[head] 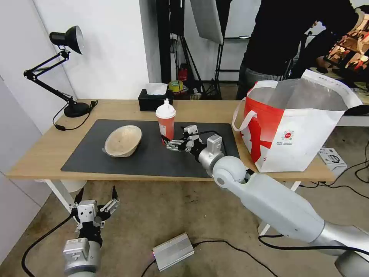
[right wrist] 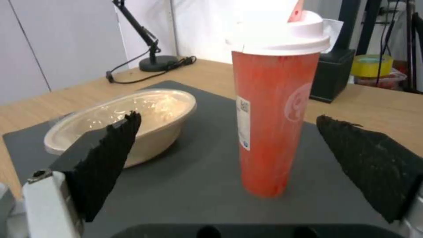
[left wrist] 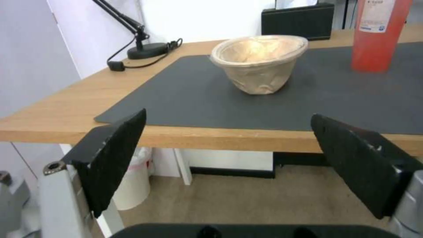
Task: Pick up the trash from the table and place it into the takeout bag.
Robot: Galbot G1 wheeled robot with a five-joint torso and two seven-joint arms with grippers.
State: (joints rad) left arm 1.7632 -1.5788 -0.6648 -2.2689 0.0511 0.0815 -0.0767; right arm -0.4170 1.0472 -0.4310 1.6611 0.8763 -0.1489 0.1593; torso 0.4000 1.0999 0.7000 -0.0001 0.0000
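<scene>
On the table, a red drink cup with a white domed lid stands upright on the dark grey mat. A beige shallow bowl lies tilted to its left. My right gripper is open just in front of the cup's base. In the right wrist view the cup stands slightly beyond the open right gripper, untouched, with the bowl beside it. My left gripper hangs open in front of the table's front edge and faces the bowl. The red-and-white takeout bag stands open at the table's right end.
A black desk lamp and its cable occupy the table's back left corner. A black tissue box sits behind the cup. On the floor lie a silver box and cables. A white bin stands under the table.
</scene>
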